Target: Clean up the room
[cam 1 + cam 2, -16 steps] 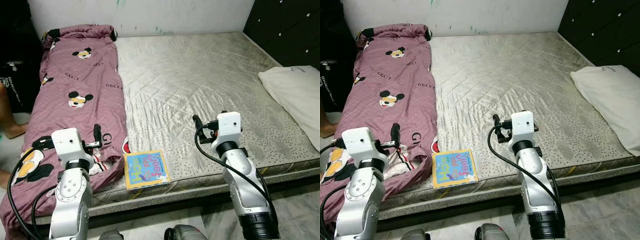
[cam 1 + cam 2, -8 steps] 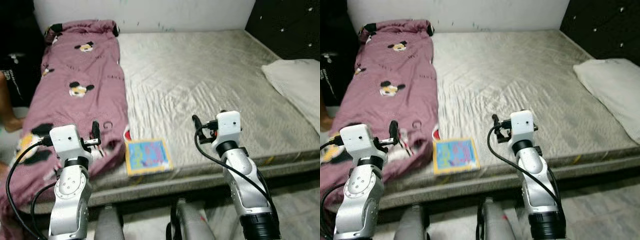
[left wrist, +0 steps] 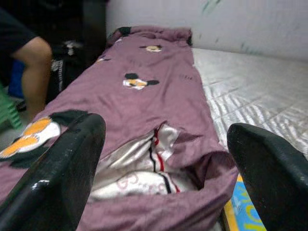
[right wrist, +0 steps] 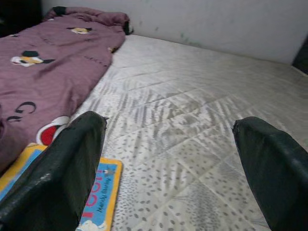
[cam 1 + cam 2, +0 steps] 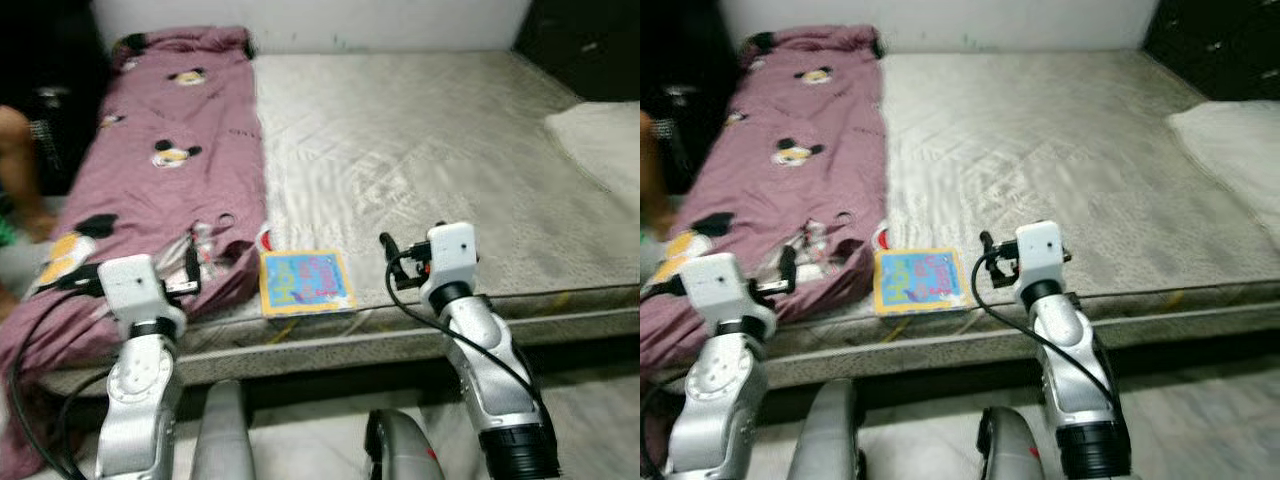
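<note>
**Both pincers open and empty at the bed's near edge**

Left pincer (image 3: pixel 163 159) is hovering low over the near end of the purple quilt (image 5: pixel 170 190), fingers (image 3: pixel 62 168) spread wide, nothing between them. Wrist view is looking along the quilt, with a rumpled white lining (image 3: pixel 144 163) poking out of its near end.

Right pincer (image 4: pixel 168 163) is hanging just above the mattress (image 5: pixel 420 150) near the front edge, fingers (image 4: pixel 67 163) also spread wide, holding nothing.

Picture book (image 5: pixel 305 281) is lying flat on the mattress at the front edge, yellow border, blue cover, sitting between the two arms. Its left side is just beside the quilt's folded corner; can't tell if they're touching. It's closer to the right pincer's left finger, corner showing in the right wrist view (image 4: pixel 101 192).

Quilt is running lengthwise down the bed's left side, cartoon mouse prints on it, near end spilling over the edge.

White pillow (image 5: pixel 600 140) is lying at the bed's far right, well apart from both pincers.

A person's leg (image 3: pixel 33 67) is showing beside the bed on the left.

Head views are somewhat blurred.
</note>
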{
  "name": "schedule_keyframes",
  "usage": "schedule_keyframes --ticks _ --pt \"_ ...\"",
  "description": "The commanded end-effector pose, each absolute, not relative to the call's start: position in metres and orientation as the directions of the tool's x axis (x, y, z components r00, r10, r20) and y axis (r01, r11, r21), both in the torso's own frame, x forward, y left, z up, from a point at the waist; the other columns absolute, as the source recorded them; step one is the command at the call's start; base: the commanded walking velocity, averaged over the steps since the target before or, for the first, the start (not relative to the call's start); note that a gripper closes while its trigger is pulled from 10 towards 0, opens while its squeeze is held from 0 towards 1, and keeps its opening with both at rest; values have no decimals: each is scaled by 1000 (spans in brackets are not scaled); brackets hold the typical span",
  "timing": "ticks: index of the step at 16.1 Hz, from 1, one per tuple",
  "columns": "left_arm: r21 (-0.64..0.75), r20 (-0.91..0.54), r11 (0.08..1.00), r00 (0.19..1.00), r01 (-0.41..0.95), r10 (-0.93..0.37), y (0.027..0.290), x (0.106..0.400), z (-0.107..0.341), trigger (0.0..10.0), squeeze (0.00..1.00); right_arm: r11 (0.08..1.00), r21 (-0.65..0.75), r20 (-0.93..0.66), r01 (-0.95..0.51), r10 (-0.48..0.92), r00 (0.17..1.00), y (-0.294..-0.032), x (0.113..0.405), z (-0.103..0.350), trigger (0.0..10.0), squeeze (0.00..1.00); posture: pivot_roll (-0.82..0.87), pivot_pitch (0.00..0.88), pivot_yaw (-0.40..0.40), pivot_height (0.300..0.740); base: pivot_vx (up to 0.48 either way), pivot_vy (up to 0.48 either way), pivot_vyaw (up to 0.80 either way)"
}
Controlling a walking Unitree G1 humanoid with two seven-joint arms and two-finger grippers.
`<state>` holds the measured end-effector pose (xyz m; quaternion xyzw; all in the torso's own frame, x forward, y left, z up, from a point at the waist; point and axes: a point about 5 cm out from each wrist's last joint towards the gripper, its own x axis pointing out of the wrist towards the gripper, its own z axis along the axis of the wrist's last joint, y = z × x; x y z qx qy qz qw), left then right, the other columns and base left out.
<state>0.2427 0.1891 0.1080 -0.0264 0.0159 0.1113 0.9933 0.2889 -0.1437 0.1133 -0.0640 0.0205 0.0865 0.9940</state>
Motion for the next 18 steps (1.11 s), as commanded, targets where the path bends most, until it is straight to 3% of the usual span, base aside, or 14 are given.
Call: schedule_keyframes --ticks 1,12,18 --pt "-57 -15 976 978 -208 208 188 243 113 10000 0 975 -128 -43 -183 179 983 -143 291 116 10000 0 -68 0 -34 620 341 0 0" --pt "-79 -22 981 984 -180 178 182 246 113 10000 0 973 -138 -36 -187 184 982 -142 294 117 10000 0 -69 0 -33 620 384 0 0" --pt "-74 -36 977 980 -198 196 181 250 112 10000 0 959 -195 -24 -205 205 979 -141 294 118 10000 0 -73 0 -30 620 0 0 133"
